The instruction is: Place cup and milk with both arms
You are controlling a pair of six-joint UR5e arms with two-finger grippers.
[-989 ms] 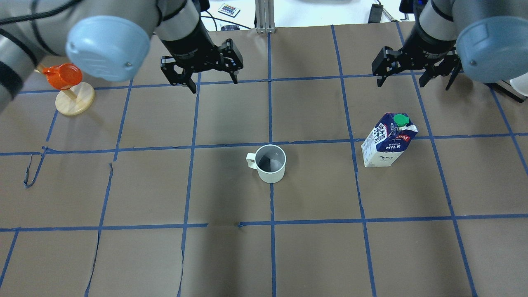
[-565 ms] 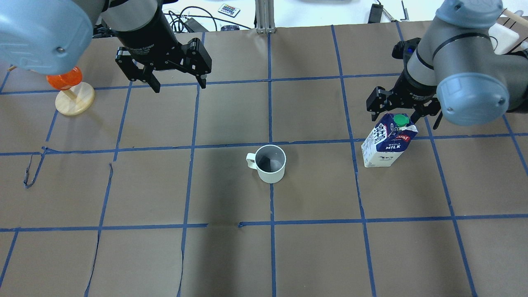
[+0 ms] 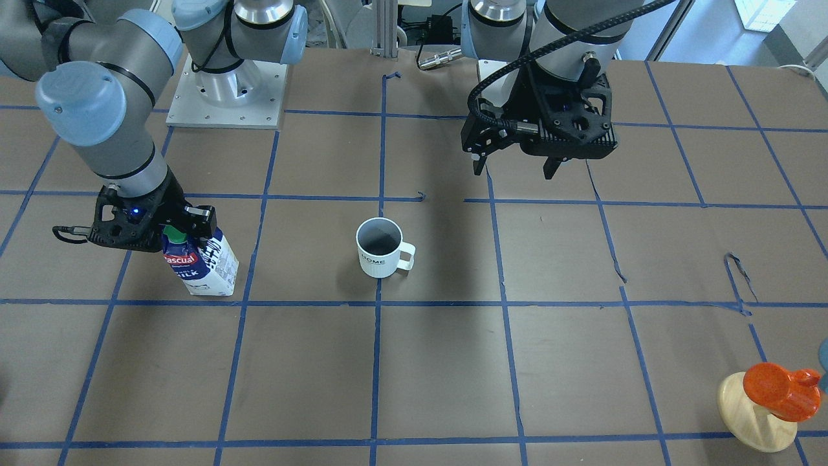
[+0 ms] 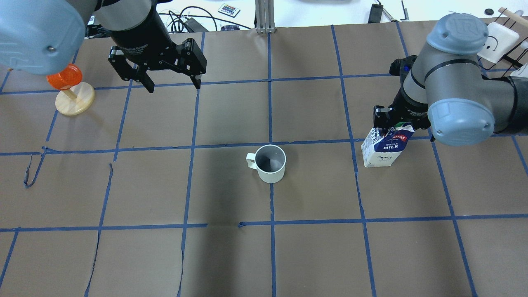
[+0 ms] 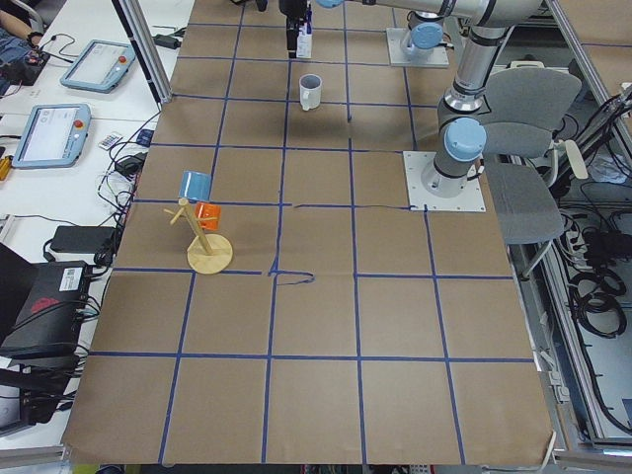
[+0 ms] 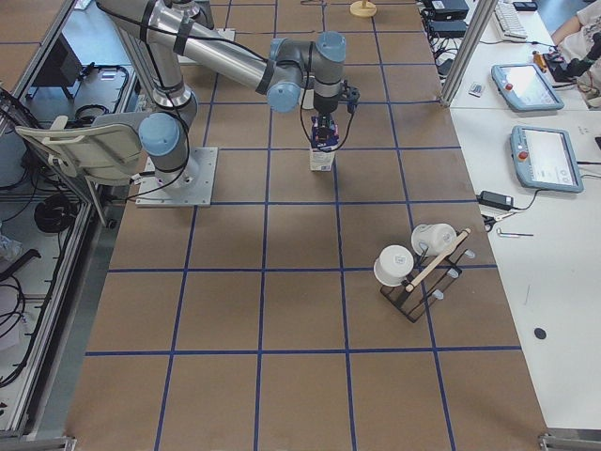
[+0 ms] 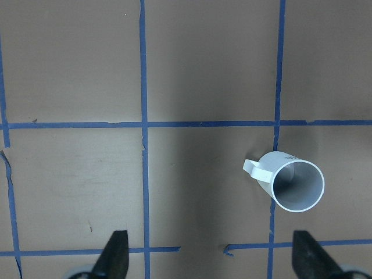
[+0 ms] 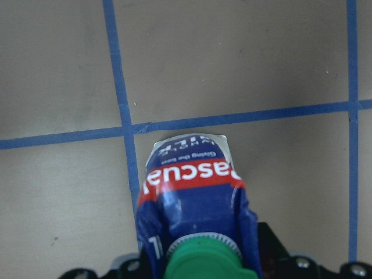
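Found left claw [image 4: 174, 86] spread and empty. Noted cup [image 4: 271, 164] ahead of that claw, off toward one fingertip, well apart, upright on table [image 4: 313, 255]. Found right claw [image 4: 396, 124] straddling top of milk [image 4: 381, 154]; could not tell whether pressed on it. Judged nothing lifted yet: both grasps and placements left to do.

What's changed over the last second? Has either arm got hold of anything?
The right gripper came down around the top of the milk; whether it has clamped is unclear. The left gripper slid to the robot's left, open, away from the cup. Cup and milk have not moved.
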